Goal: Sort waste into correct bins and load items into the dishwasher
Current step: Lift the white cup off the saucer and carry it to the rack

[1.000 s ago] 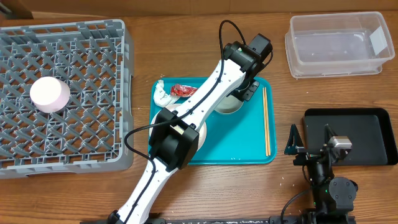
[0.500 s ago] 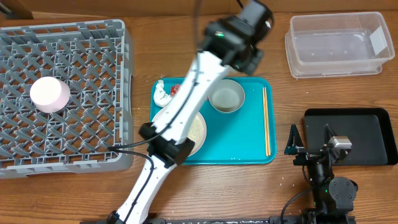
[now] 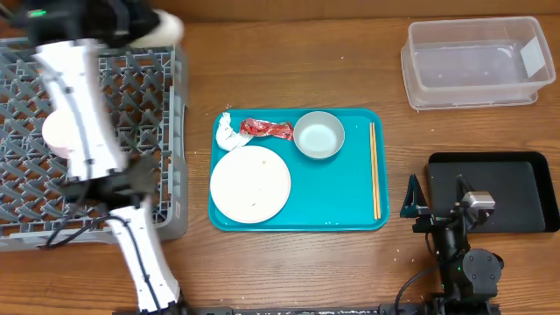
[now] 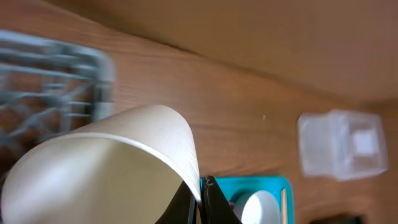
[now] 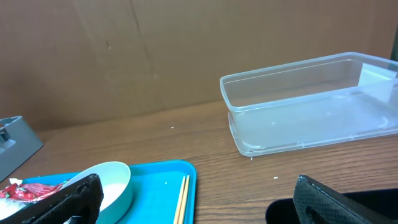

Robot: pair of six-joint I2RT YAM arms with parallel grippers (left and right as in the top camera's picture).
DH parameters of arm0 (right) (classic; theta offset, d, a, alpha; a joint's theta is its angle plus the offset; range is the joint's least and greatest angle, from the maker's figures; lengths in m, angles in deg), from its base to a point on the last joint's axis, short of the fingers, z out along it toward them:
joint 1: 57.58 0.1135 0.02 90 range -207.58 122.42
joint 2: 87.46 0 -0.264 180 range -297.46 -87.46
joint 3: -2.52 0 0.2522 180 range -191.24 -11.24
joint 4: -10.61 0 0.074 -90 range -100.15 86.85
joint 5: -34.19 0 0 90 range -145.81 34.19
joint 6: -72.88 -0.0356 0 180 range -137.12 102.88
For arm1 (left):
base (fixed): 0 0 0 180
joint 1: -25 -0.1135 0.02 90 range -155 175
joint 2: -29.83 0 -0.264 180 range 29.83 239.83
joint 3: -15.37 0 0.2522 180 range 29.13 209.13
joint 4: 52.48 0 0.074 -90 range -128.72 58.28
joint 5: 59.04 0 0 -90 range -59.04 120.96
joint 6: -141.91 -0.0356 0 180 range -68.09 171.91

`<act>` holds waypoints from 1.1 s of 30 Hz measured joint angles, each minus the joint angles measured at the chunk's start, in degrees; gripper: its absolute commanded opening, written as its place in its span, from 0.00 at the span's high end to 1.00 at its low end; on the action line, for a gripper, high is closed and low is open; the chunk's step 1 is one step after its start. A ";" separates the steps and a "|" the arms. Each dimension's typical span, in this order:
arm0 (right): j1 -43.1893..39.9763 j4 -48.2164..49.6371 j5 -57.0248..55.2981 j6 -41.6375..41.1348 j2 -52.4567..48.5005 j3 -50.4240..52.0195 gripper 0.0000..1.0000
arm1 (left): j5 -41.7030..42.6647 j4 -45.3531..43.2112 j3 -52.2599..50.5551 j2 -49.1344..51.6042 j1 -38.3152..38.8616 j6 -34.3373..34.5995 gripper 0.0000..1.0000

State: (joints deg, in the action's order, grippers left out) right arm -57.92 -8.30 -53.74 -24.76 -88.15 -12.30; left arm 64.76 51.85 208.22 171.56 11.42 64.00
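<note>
Clamping a white cup (image 4: 112,162), the left hand (image 4: 200,202) hovers near the rack (image 3: 178,131); tub label (image 3: 531,54) illegible.

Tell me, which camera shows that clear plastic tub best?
The overhead view: the clear tub appears whole, empty, its white label at one end. The right wrist view sees it close and sharp from the side, but cropped. The left wrist view shows it small and blurred.

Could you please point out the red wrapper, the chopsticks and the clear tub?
red wrapper (image 3: 267,129): overhead view, its middle
chopsticks (image 3: 375,171): overhead view, halfway along
clear tub (image 3: 472,68): overhead view, its bare floor
</note>
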 measured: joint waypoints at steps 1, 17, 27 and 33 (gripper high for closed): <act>0.00 0.00 0.00 0.00 0.00 0.00 0.00 | 2.40 0.07 0.00 0.52 -2.78 -0.02 0.96; 0.00 -0.02 0.00 -0.02 0.00 0.00 0.01 | 48.94 -6.82 -0.11 21.14 -26.73 -13.42 0.96; 0.00 -0.02 -0.02 0.02 0.00 0.00 0.01 | 53.81 -10.88 -0.44 29.62 -27.93 -14.01 0.90; 0.00 0.00 -0.02 0.02 0.00 0.00 0.00 | 54.51 -13.31 -0.44 29.62 -27.93 -13.55 0.95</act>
State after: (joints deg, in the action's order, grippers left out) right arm -57.92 -8.30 -53.76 -24.73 -88.15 -12.30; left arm 119.27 38.54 207.78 201.18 -16.52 50.45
